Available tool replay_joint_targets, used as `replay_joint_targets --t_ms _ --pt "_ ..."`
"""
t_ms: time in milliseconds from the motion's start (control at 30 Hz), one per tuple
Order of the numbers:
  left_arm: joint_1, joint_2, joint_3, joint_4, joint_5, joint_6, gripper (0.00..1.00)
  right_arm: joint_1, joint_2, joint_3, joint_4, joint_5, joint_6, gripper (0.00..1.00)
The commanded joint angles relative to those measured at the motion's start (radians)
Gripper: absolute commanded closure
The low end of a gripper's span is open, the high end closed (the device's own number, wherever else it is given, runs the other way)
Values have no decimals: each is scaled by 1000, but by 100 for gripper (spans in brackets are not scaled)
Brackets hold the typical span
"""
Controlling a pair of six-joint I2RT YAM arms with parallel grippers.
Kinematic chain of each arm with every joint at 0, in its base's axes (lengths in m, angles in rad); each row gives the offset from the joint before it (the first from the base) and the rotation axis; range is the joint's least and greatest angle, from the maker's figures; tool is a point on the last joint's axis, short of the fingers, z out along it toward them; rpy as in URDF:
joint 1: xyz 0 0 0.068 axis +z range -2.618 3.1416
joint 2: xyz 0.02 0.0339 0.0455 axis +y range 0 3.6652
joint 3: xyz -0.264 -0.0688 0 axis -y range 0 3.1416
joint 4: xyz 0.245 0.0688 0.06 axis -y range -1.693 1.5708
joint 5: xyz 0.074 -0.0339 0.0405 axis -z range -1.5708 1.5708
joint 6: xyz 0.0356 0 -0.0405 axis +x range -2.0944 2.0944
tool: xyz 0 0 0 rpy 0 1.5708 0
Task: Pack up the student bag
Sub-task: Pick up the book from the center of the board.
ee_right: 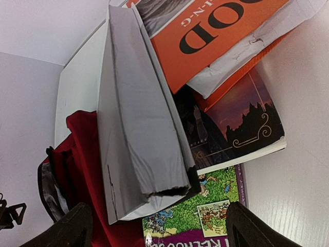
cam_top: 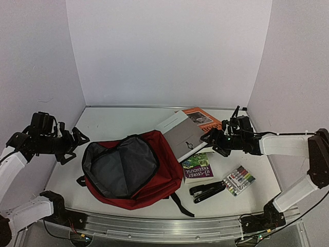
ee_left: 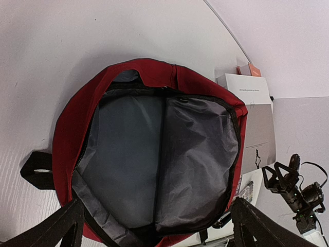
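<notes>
The student bag (cam_top: 165,172) lies on the table, dark red, unzipped wide with its grey lining (ee_left: 154,154) showing and nothing inside. My left gripper (cam_top: 77,140) hovers open off the bag's left side; in the left wrist view its gripper (ee_left: 159,234) frames the bag's mouth from above. My right gripper (cam_top: 211,139) stands open over the pile of books to the right of the bag. Between the fingers of that gripper (ee_right: 164,236) lie the torn corner of a grey book (ee_right: 139,118) and a green book (ee_right: 205,216), neither held.
The grey book (cam_top: 181,136) leans on the bag's right edge (ee_right: 82,154). Under it are an orange book (cam_top: 203,118) and a dark castle-cover book (ee_right: 241,123). A black stapler (cam_top: 206,191) and a marker pack (cam_top: 239,180) lie at front right. White walls enclose the table.
</notes>
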State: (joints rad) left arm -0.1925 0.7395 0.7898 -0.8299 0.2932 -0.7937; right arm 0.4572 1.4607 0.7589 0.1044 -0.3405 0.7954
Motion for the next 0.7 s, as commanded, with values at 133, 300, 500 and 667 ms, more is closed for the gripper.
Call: replay_joint_targets --t_ms 133,300,500,667 --pt "5 18 8 21 3 0 0 5 96 53 170 -48 39 28" --pt "5 40 12 37 8 2 0 5 123 57 239 -71 64 34" --pt "4 55 14 46 12 -1 0 5 182 56 332 -92 106 39" --pt "4 63 30 31 14 3 0 6 209 46 407 -101 128 45"
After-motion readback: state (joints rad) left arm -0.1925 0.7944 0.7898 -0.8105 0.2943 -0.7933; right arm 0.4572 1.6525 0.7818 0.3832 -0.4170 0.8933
